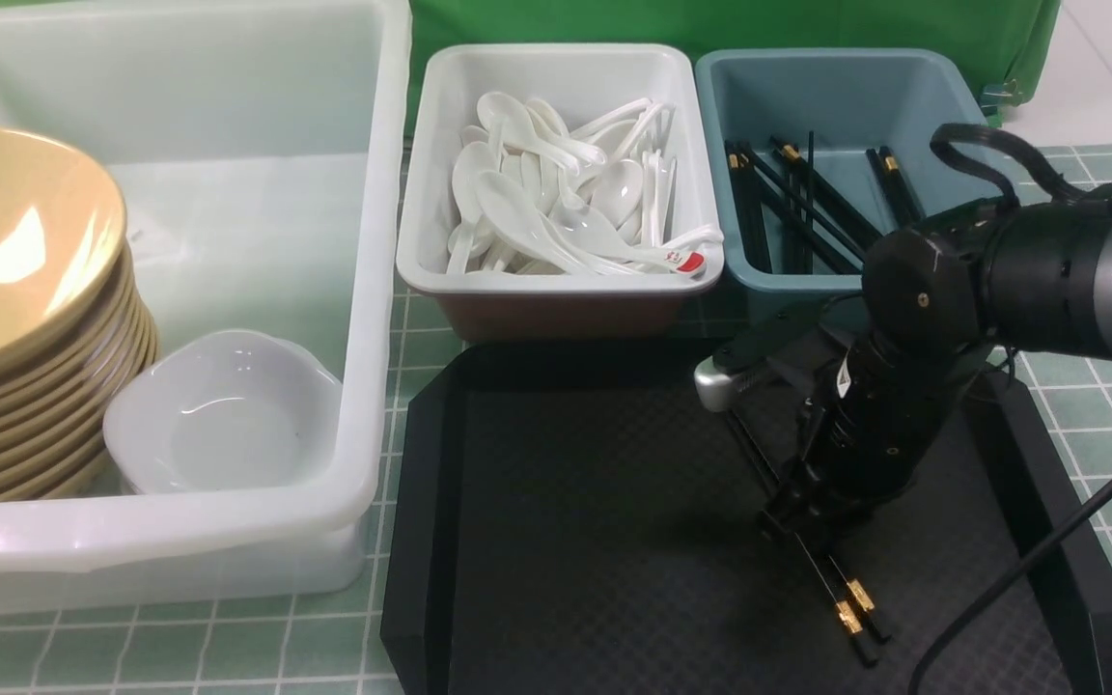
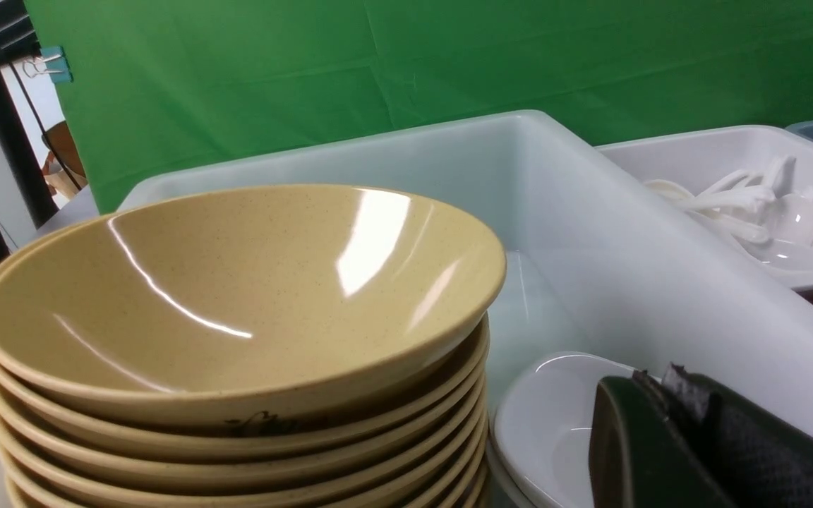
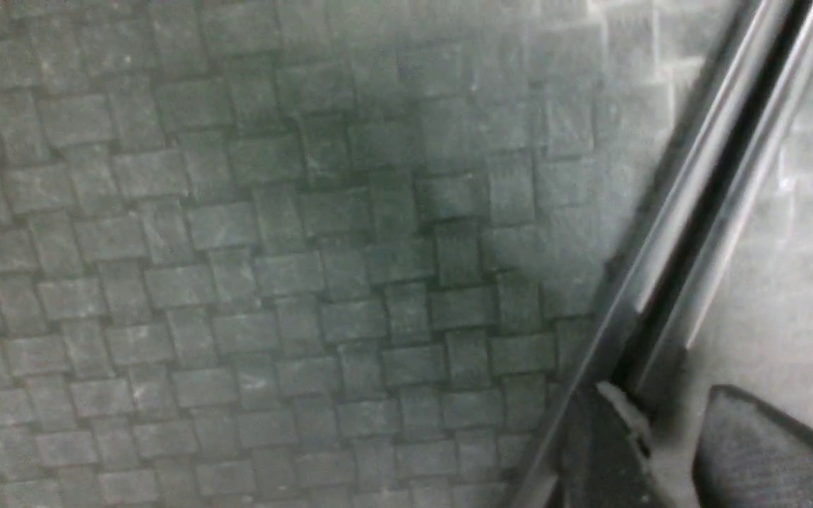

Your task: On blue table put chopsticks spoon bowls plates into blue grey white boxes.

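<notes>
A pair of black chopsticks (image 1: 850,608) with gold bands lies on the black tray (image 1: 566,531). My right gripper (image 1: 786,523) points down onto them. In the right wrist view the chopsticks (image 3: 717,183) run under its left finger, and the right gripper (image 3: 664,402) is open with a gap showing. My left gripper (image 2: 660,377) is shut on nothing, held level in front of the large box with the stacked tan bowls (image 2: 237,282). Bowls (image 1: 15,251) and plates (image 1: 218,415) sit in the large translucent box (image 1: 377,290). White spoons (image 1: 556,193) fill the white box (image 1: 556,285).
The blue-grey box (image 1: 836,82) at the back right holds several chopsticks (image 1: 807,203). A spoon with a red mark (image 1: 689,261) lies at the white box's front. The grid-cloth table (image 1: 180,656) shows around the tray. A green curtain hangs behind the boxes.
</notes>
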You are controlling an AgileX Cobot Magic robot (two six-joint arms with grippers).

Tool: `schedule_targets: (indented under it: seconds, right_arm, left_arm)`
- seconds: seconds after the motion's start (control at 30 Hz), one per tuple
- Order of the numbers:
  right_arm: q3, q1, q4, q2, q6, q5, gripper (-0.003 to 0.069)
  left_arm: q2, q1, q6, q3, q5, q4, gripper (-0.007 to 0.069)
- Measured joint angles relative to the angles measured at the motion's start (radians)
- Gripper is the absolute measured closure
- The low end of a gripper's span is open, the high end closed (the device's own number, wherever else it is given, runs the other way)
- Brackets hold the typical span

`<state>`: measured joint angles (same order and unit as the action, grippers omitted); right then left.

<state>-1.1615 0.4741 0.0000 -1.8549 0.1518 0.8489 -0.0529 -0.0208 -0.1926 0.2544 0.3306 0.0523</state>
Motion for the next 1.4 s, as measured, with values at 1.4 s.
schedule_targets:
  seconds: [1.4]
  right_arm:
    - [0.005, -0.244, -0.198, 0.22, -0.166, -1.087, 0.0557]
  left_arm:
    - [0.0, 0.0, 0.0, 0.0, 0.0, 0.0, 0.0623]
